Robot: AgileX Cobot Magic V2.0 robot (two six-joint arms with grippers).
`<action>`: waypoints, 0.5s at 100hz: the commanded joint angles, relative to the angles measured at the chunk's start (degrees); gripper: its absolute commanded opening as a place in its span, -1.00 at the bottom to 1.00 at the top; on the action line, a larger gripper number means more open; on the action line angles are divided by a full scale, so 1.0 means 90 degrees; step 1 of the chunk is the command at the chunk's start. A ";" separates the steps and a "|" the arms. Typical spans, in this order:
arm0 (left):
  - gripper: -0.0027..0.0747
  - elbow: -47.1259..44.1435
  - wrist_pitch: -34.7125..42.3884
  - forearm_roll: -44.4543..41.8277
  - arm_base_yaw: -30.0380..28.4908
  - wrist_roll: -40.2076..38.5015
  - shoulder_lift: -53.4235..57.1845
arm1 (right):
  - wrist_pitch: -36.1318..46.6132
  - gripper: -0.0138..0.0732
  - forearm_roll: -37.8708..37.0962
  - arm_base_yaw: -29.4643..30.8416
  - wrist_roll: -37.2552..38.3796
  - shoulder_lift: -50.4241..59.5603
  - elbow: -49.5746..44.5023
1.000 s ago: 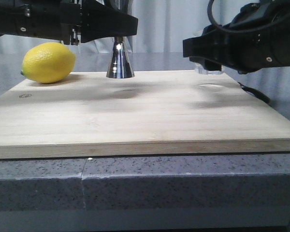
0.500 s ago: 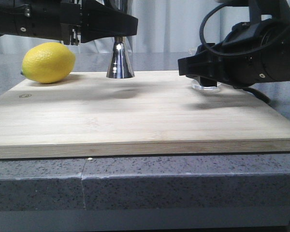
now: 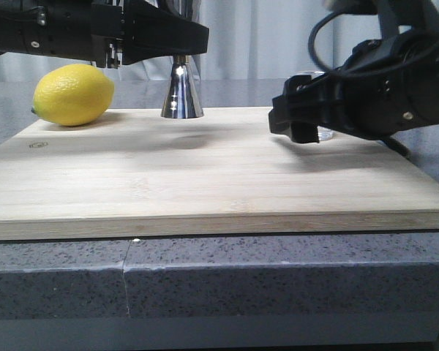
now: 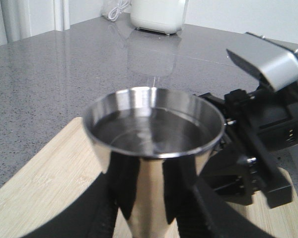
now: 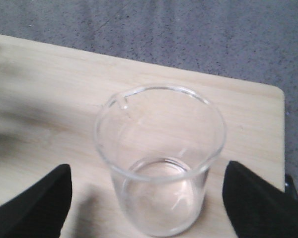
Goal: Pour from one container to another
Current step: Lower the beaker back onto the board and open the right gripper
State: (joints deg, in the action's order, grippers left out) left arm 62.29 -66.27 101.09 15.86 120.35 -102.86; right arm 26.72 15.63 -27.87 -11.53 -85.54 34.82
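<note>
1. On the wooden board (image 3: 219, 172), the landmark for all places here, the right arm reaches low over the board's right-rear corner, its dark wrist housing level and close above the wood.
2. The right gripper (image 5: 149, 198) is spread wide: its two black fingers (image 5: 35, 203) stand apart on either side of the glass beaker (image 5: 159, 163), with clear gaps between pads and glass, so nothing is grasped.
3. The beaker stands upright on the board near that right-rear corner, spout turned away from the wrist camera; it looks empty. In the front view only its rim and a sliver of its side (image 3: 323, 134) show behind the gripper.
4. The left arm stretches level across the board's rear-left side, above the wood.
5. The left gripper (image 4: 149, 218) is clamped on the steel jigger (image 4: 154, 148) above its lower cone, dark fingers (image 4: 107, 208) against both sides.
6. The jigger is held upright with its base (image 3: 181, 99) clear above the board's rear part near the middle; liquid fills its upper cup.
7. A lemon (image 3: 73, 94) lies at the board's rear-left corner, apart from the jigger.
</note>
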 commanded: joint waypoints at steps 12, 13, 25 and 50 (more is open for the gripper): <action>-0.40 0.0184 -0.0559 0.0637 0.0050 -0.0043 0.0268 | -0.1280 0.62 -0.0132 0.0033 -0.0144 0.1042 0.0153; -0.40 0.0184 -0.0559 0.0637 0.0050 -0.0043 0.0268 | -0.1342 0.62 -0.0132 0.0033 -0.0144 0.1105 0.0153; -0.40 0.0184 -0.0559 0.0637 0.0050 -0.0043 0.0268 | -0.2481 0.62 -0.0132 0.0112 -0.0144 0.1698 0.0153; -0.40 0.0184 -0.0559 0.0637 0.0050 -0.0043 0.0268 | -0.5250 0.62 -0.0347 0.0881 -0.0144 0.2867 0.0445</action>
State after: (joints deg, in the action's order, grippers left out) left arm 62.29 -66.27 101.09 15.86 120.35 -102.86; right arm -15.33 13.40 -22.73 -12.32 -64.11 35.89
